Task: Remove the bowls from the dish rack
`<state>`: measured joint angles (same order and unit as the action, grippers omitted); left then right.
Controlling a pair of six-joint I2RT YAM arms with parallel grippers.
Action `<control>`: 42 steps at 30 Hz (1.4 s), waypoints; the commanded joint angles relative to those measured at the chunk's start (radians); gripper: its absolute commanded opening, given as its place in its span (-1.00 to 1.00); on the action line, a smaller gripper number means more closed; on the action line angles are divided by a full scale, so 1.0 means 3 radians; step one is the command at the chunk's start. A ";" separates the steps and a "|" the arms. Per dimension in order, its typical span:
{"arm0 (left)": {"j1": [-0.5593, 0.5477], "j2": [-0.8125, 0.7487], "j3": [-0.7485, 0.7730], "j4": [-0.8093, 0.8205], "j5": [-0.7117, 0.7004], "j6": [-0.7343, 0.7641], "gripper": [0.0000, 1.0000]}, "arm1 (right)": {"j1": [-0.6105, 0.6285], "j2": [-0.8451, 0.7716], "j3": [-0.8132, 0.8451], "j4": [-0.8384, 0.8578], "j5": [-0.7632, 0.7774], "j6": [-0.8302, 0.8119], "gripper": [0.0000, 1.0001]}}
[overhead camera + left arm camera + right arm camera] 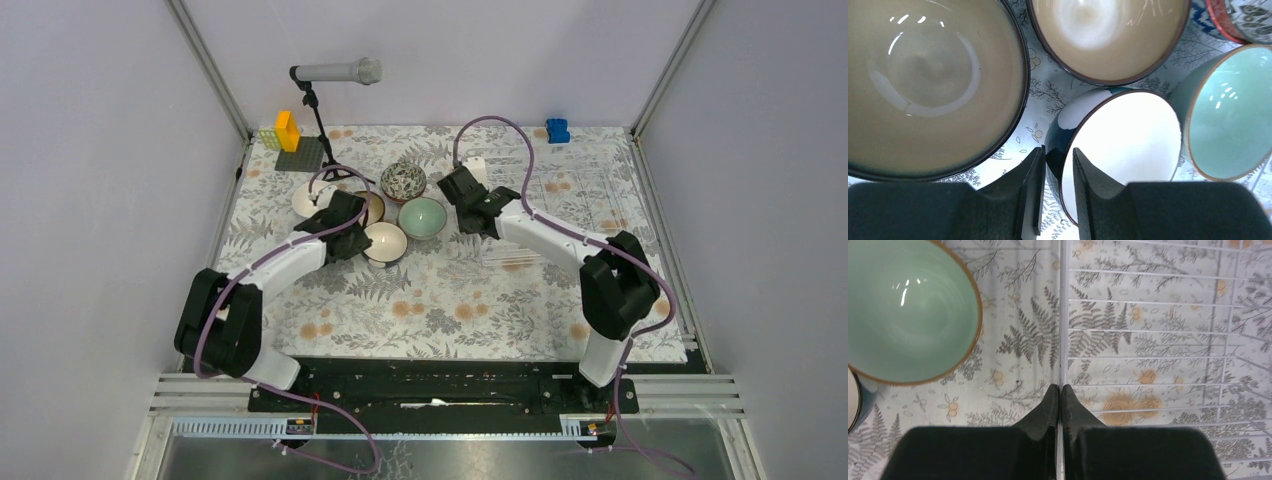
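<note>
The teal bowl (1128, 145), white inside, is caught by its near rim. The left gripper (1058, 160) has its fingers (1034, 190) squeezed to a narrow gap, one inside the bowl and one outside. The mint bowl (1233, 110) sits just beside it at 3 o'clock, a brown-rimmed bowl (1103, 35) at 12. Over at the dish rack (1158, 330), the right gripper (1059, 390) is pinched almost flat on the rack's left edge. The mint bowl lies at 10 o'clock of those fingertips, outside the rack.
</note>
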<state>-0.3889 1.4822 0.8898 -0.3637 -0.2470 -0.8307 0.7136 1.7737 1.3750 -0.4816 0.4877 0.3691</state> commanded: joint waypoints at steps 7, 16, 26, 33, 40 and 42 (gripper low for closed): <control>0.0013 -0.0416 -0.0088 0.0146 -0.0038 0.0014 -0.35 | -0.0185 0.0228 0.0680 0.0271 0.0407 -0.0679 -1.00; 0.0014 -0.0813 -0.0263 0.0169 -0.0025 -0.0013 -0.27 | -0.0232 0.0635 0.1113 0.0711 0.0369 -0.1106 -1.00; 0.0013 -0.1251 -0.0380 0.0105 -0.0110 0.0075 -0.21 | -0.0236 0.1124 0.1558 0.1112 0.0257 -0.1507 -0.93; 0.0015 -0.1367 -0.0419 0.0172 -0.0067 0.0167 -0.15 | -0.0235 0.1146 0.1830 0.0972 0.0194 -0.1440 0.44; 0.0013 -0.1468 -0.0475 0.0328 0.0112 0.0399 -0.07 | -0.0236 0.0344 0.0973 0.1399 0.0243 -0.1379 0.71; 0.0015 -0.1540 -0.0527 0.0435 0.0203 0.0468 0.02 | -0.0233 0.0006 0.0612 0.1627 0.0267 -0.1353 0.71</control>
<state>-0.3889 1.0740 0.7513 -0.3283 -0.2379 -0.7517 0.6411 1.9919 1.6981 -0.1432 0.5396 -0.0452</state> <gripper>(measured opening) 0.480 0.853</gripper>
